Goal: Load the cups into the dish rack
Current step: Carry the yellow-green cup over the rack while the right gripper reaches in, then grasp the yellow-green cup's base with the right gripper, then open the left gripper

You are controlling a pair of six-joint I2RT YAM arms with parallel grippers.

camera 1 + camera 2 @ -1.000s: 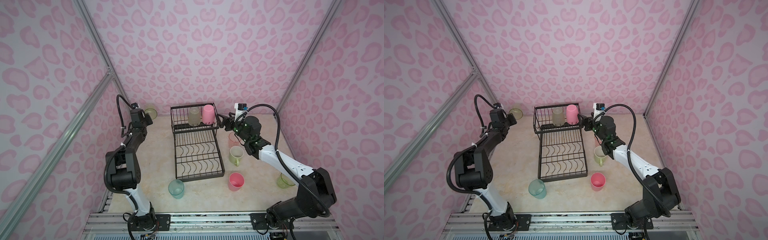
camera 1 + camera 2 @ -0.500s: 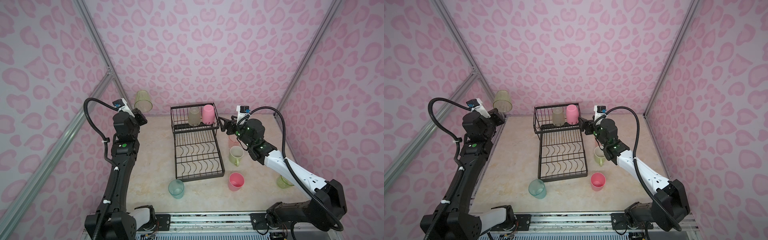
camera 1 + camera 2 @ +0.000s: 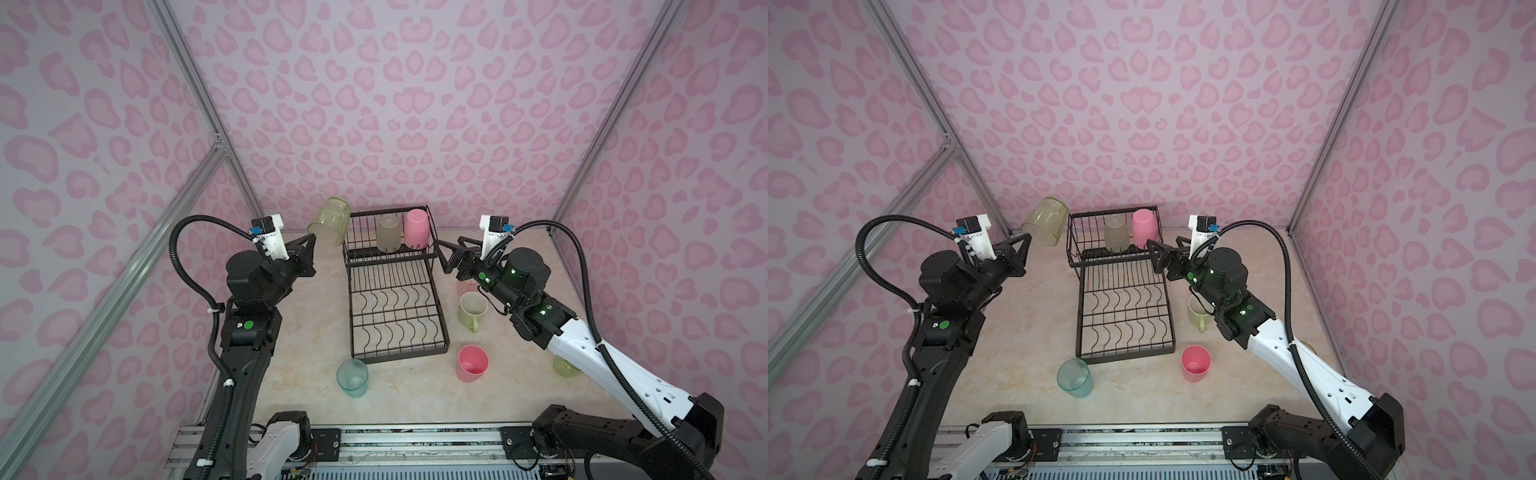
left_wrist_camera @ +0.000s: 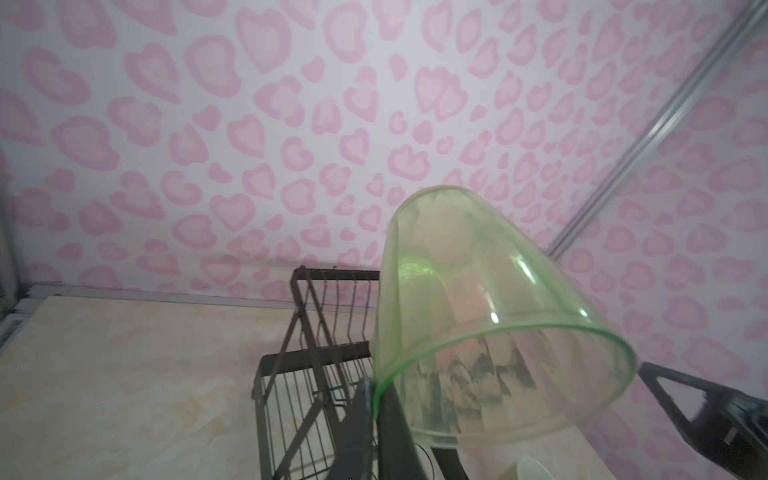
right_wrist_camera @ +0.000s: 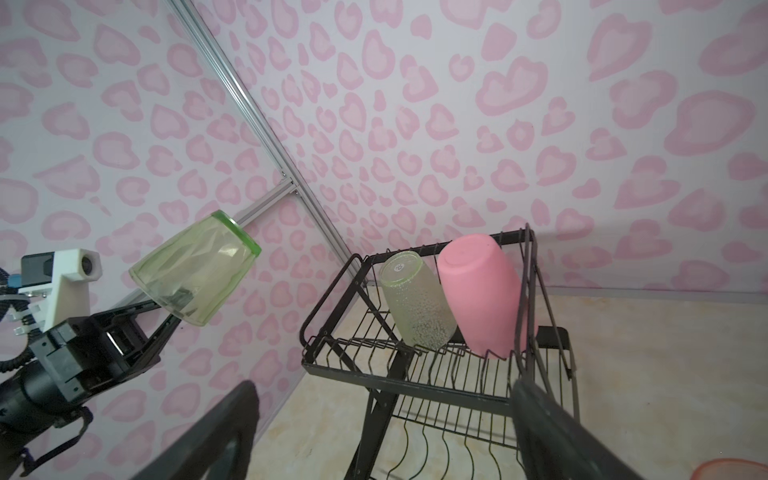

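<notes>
My left gripper is shut on the rim of a yellow-green cup, held tilted, mouth down, in the air just left of the dish rack. In the rack's raised basket a frosted grey-olive cup and a pink cup stand upside down. My right gripper hangs open and empty at the basket's right side.
On the table stand a teal cup, a pink cup and a pale green mug. A pink-orange cup and another yellow-green cup are partly hidden behind my right arm. Walls close in on three sides.
My left arm has lifted the yellow-green cup from the back left corner of the table and carried it right, up to the rack. My right gripper has stayed beside the basket.
</notes>
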